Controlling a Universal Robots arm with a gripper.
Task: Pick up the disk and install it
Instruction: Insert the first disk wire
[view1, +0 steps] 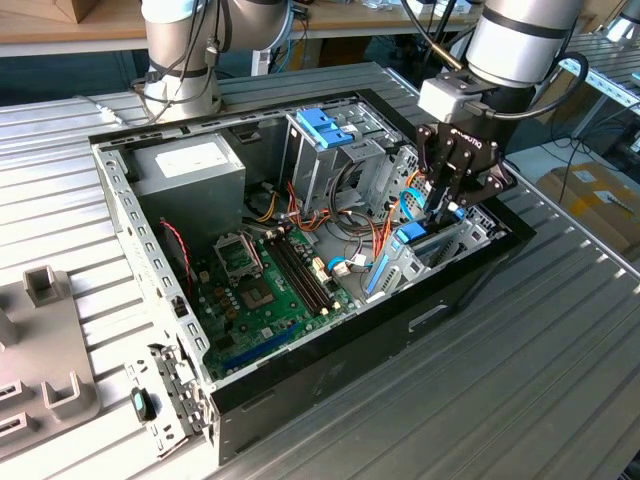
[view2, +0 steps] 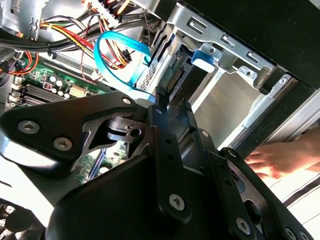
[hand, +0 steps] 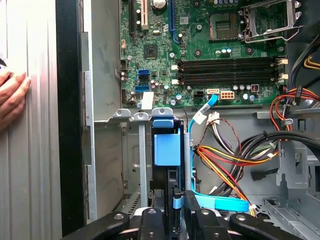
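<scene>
The gripper (view1: 447, 207) reaches down into the drive bay (view1: 470, 235) at a corner of the open case (view1: 300, 385), in the upper part of the exterior view's right half. Its fingers (hand: 192, 217) stand close together, but still part open, as far as I can judge, at the edge of the disk (hand: 166, 146). The disk stands on edge in a slot of the bay, directly under the fingers. In the first wrist view its long axis runs straight away from them toward the motherboard (hand: 200, 45) (so any push would go along that line). The light blue carrier shows plainly, the metal body hardly at all. The bay's rails and the gripper's own links cover it, so I cannot tell how deep it sits. A person's hand (hand: 12, 97) rests on the table (view1: 520, 400) just outside the case wall, apart from the gripper.
</scene>
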